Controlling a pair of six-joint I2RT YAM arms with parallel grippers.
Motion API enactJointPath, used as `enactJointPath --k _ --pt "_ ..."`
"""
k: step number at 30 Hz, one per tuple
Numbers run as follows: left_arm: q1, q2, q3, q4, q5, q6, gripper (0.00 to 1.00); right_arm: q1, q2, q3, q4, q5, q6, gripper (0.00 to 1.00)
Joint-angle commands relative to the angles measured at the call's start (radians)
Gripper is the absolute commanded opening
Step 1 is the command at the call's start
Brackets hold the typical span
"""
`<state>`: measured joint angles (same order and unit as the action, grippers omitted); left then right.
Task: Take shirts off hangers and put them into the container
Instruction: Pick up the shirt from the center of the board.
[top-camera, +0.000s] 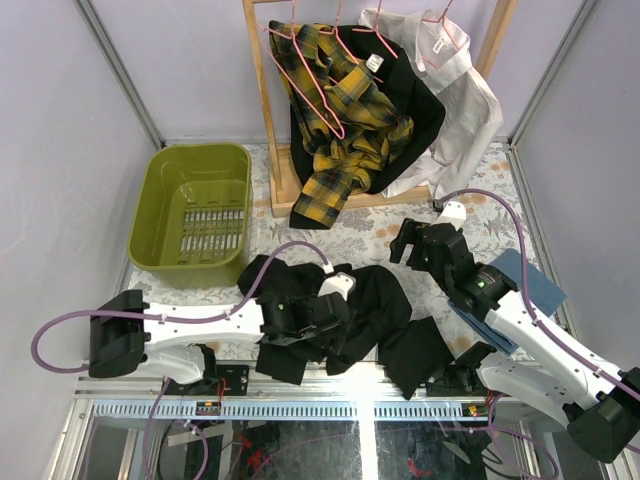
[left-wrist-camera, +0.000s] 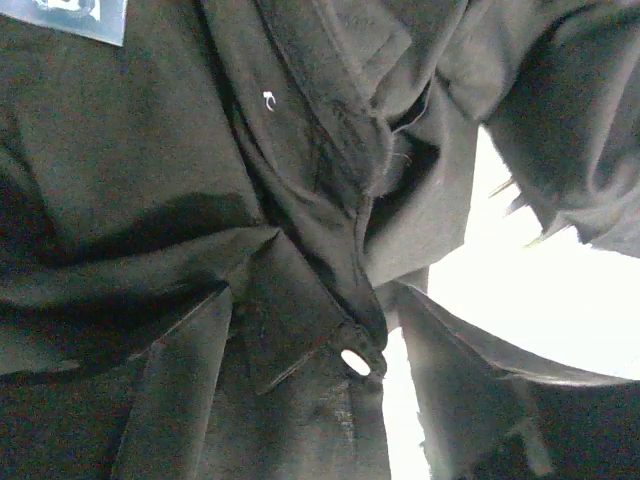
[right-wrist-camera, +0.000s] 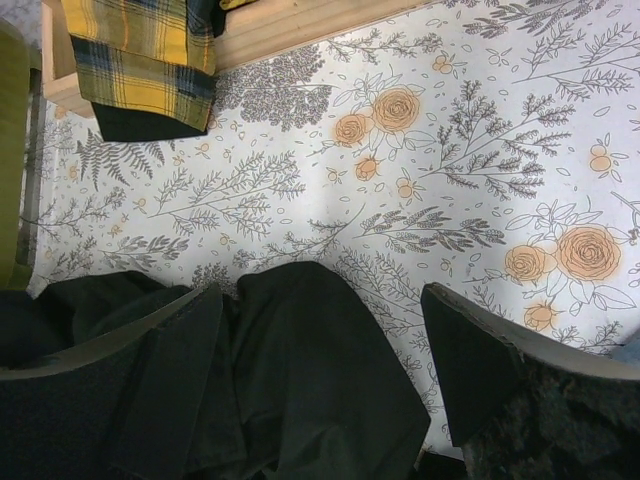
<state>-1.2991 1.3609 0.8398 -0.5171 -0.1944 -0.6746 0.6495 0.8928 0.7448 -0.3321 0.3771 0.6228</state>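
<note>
Two pincers, both with jaws apart: my left pincer (left-wrist-camera: 315, 300) is straddling a fold of the black shirt (top-camera: 375, 305), likely to grip it, just right of the container (top-camera: 150, 215); my right pincer (right-wrist-camera: 320, 295) is hovering farther right, ready.

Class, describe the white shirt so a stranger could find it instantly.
Start at the wooden rack at the back of the table. Look to its right end. The white shirt there is the only pale one, beside a yellow plaid shirt and a black shirt.
</note>
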Motion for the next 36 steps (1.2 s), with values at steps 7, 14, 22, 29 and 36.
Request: enactJointPath --k 7,14,22,29,36 --pt "0.046 -0.124 0.105 0.019 -0.244 0.032 1.00 0.001 -0.022 0.039 0.008 0.034 0.010 0.89" --pt "0.200 -0.145 0.080 0.100 -0.103 0.094 1.00 0.001 -0.026 0.039 0.001 0.034 0.009 0.89" --pt "0.213 0.105 0.102 0.174 0.047 0.177 1.00 0.001 0.000 0.041 0.002 0.008 0.009 0.89" --pt "0.210 0.143 -0.034 0.256 0.065 0.093 1.00 0.000 0.022 0.044 0.003 -0.007 0.001 0.89" --pt "0.130 0.232 -0.137 0.377 0.125 0.055 1.00 0.001 0.041 0.052 0.010 -0.029 0.003 0.89"
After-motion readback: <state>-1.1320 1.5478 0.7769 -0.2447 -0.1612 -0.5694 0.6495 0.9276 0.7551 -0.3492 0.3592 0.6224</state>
